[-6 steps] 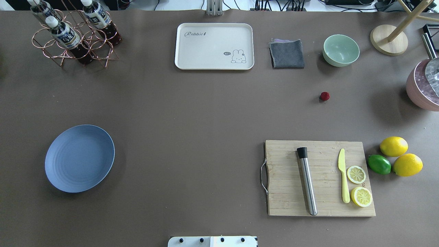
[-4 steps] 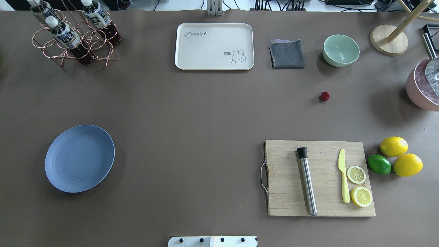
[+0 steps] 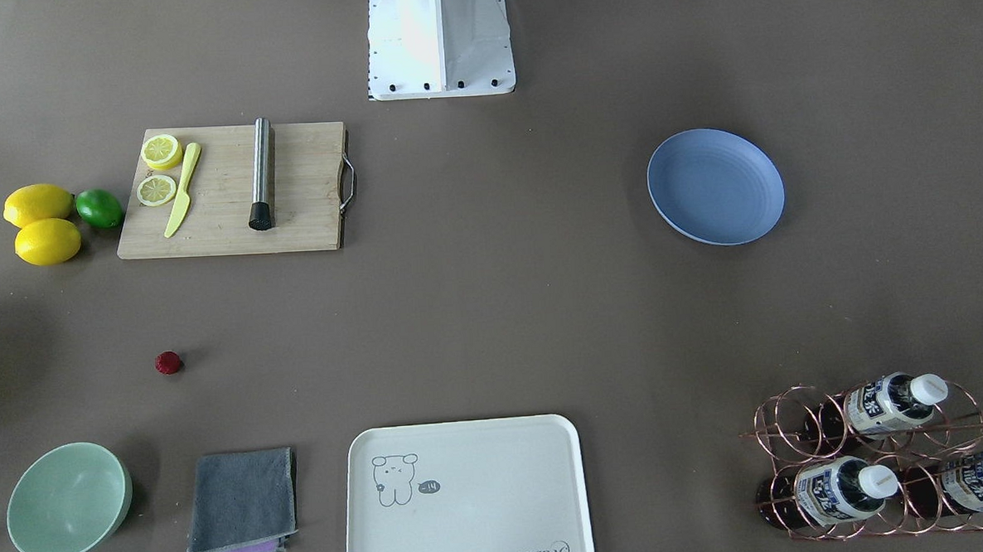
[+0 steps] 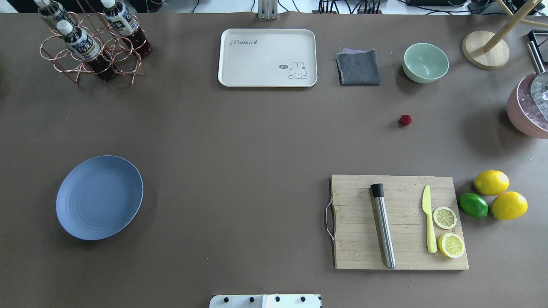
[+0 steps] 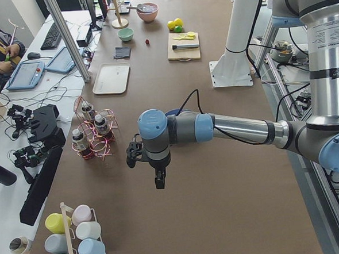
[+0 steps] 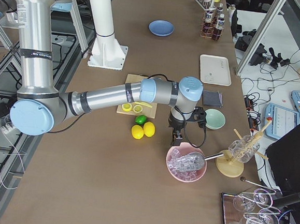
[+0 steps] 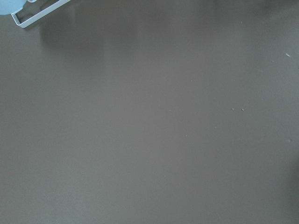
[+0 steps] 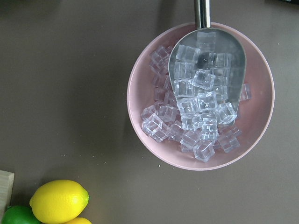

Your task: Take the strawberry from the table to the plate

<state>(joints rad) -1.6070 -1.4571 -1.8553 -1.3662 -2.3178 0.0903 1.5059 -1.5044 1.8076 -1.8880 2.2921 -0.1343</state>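
The strawberry (image 4: 405,119) (image 3: 167,362), a tiny dark-red berry, lies on the bare table (image 4: 257,141) between the green bowl and the cutting board. Far across the table on my left side sits the blue plate (image 4: 99,197) (image 3: 716,186), with nothing on it. Neither gripper shows in the overhead or front views. Only the left side view holds my left gripper (image 5: 159,176), hanging over bare table near the bottle rack. Likewise my right gripper (image 6: 175,140) appears just in the right side view, above the pink ice bowl (image 8: 201,93). I cannot tell whether either is open or shut.
A bamboo cutting board (image 4: 400,222) carries a steel muddler, a yellow knife and lemon slices. Beside it lie two lemons and a lime (image 4: 473,205). A cream tray (image 4: 267,57), grey cloth (image 4: 358,67), green bowl (image 4: 425,62) and copper bottle rack (image 4: 92,45) line the far edge.
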